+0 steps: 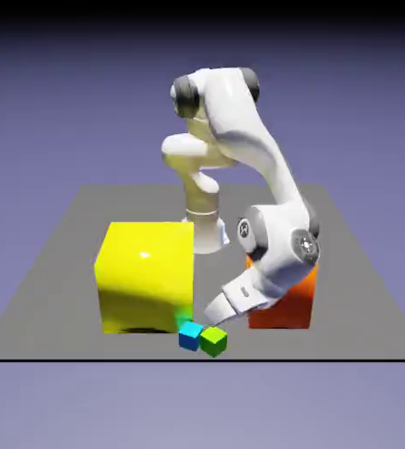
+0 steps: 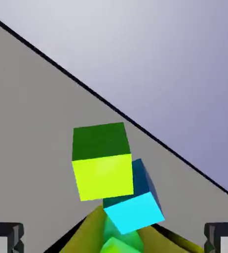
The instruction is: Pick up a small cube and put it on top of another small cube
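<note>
The small green cube (image 1: 213,340) rests on the grey table near its front edge, touching a tiny blue cube (image 1: 190,335) on the exterior view's left. My gripper (image 1: 211,316) hangs low and tilted just behind and above the pair, open and holding nothing. In the hand view the green cube (image 2: 102,163) fills the middle, ahead of the gripper (image 2: 113,239) and beyond its tips. The blue cube (image 2: 135,202) lies nearer and slightly to the right. Both grey fingertips (image 2: 5,238) stand far apart at the bottom corners. The other small cube, the magenta one, is out of view.
A big yellow block (image 1: 145,276) stands close on the exterior view's left of the cubes; its edge shows at the hand view's bottom (image 2: 84,234). A large orange block (image 1: 287,302) sits behind my forearm. The table's front edge (image 1: 83,359) runs just past the cubes.
</note>
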`<state>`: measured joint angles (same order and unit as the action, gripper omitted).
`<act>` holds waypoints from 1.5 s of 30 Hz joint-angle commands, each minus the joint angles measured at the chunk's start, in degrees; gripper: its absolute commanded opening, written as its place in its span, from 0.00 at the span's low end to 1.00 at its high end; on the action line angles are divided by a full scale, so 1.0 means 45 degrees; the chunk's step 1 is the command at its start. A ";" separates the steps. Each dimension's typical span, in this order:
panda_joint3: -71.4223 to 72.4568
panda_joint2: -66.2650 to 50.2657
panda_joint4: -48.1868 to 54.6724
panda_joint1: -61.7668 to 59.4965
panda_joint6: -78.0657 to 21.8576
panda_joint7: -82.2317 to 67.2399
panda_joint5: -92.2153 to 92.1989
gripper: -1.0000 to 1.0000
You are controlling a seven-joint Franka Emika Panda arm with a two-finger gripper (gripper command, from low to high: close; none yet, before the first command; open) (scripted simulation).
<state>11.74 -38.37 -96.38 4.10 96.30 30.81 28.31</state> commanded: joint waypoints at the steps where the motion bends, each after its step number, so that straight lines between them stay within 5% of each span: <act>1: 0.0076 -0.0462 0.0420 0.0022 -0.0505 -0.0076 0.0184 0.50; 6: 0.0458 -0.2769 0.2519 0.0133 -0.3029 -0.0454 0.1103 0.50; 12: 0.0237 -0.2904 0.0827 -0.0407 -0.1285 0.0044 0.1504 0.50; 13: 0.0237 -0.2904 0.0826 -0.0407 -0.1285 0.0044 0.1504 0.00; 18: 0.0605 -0.2700 0.2469 0.0072 -0.2996 -0.0503 0.1004 0.00; 23: -0.0029 -0.0820 0.1768 -0.2062 -0.2538 0.0187 -0.1320 0.00; 37: 0.3108 0.5633 -0.1467 0.0251 -0.7878 0.2307 -0.4224 0.00; 45: 0.2986 0.6692 -0.4271 -0.0004 -0.6035 0.2153 -0.4395 0.00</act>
<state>25.17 -8.25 -115.60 4.09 69.14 40.53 8.44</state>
